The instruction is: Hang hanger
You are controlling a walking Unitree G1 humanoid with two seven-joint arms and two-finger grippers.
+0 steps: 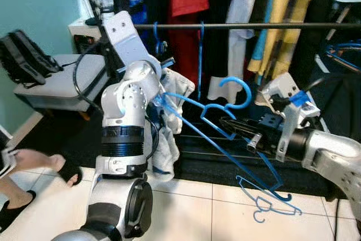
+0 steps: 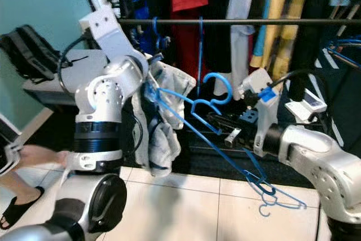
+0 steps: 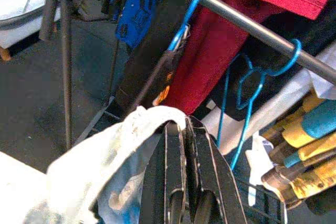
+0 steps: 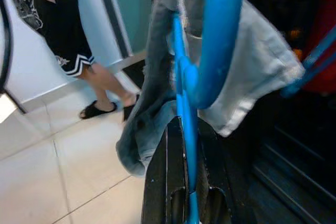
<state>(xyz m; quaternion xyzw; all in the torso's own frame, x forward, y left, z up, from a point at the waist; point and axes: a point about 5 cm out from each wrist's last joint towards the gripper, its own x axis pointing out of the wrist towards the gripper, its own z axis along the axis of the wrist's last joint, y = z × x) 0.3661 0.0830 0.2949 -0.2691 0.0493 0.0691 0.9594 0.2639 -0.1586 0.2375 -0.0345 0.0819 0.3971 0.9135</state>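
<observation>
1. Right gripper [image 1: 228, 123], centre-right, pinched the blue hanger [image 1: 225, 108] at its neck, hook up, below the rail [image 1: 254, 26].
2. Left gripper [image 3: 184, 129] had its fingers pressed on the pale garment [image 1: 169, 139].
3. Best move, I'd judge: raise the hook over the rail's open gap, then lower squarely.

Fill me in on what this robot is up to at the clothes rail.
The robot is trying to hang a garment on the black rail. Its right gripper is shut on a blue hanger, holding it just under the hook, which sits below the rail and is not yet over it. Its left gripper pinches the pale cloth draped on that hanger. Another blue hanger lies on the floor. A person's feet show at the left on the tiles.
</observation>
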